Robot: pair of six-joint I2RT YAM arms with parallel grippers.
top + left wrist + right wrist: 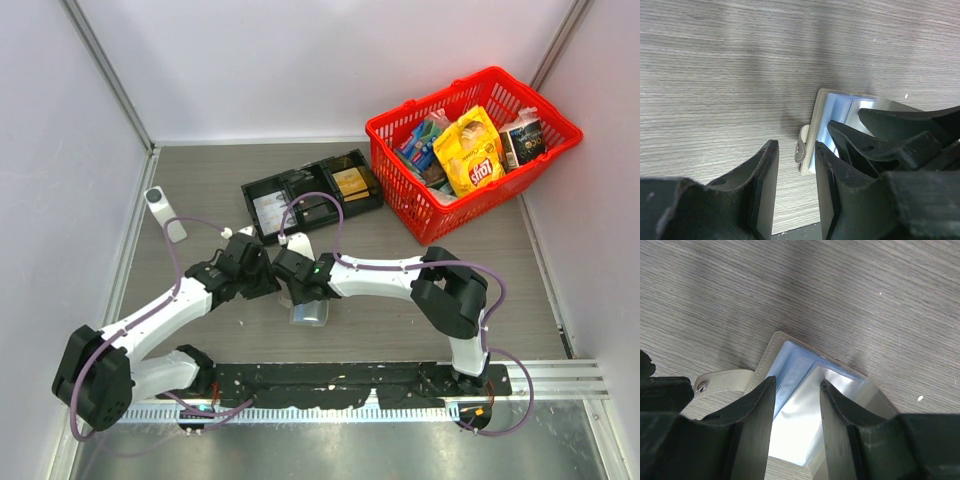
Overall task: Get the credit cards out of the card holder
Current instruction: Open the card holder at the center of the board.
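Note:
The card holder (310, 313) lies unsnapped on the wood table between my two grippers. It is grey with stitched edges and a snap tab (800, 150). In the right wrist view its rim (767, 356) frames glossy pale blue credit cards (799, 415) in clear sleeves. My right gripper (797, 381) is part shut, its fingers straddling the cards from just above; it also shows in the top view (298, 296). My left gripper (796, 145) is open and empty, low at the holder's tab edge, also seen from above (263, 284). The right gripper's fingers (875, 142) show beside it.
A long black compartmented tray (262, 190) with a gold-yellow rectangle (352, 182) lies behind the grippers. A red basket (404, 208) of snack packs stands at the back right. A small white object (160, 205) lies at the left. White walls close the sides.

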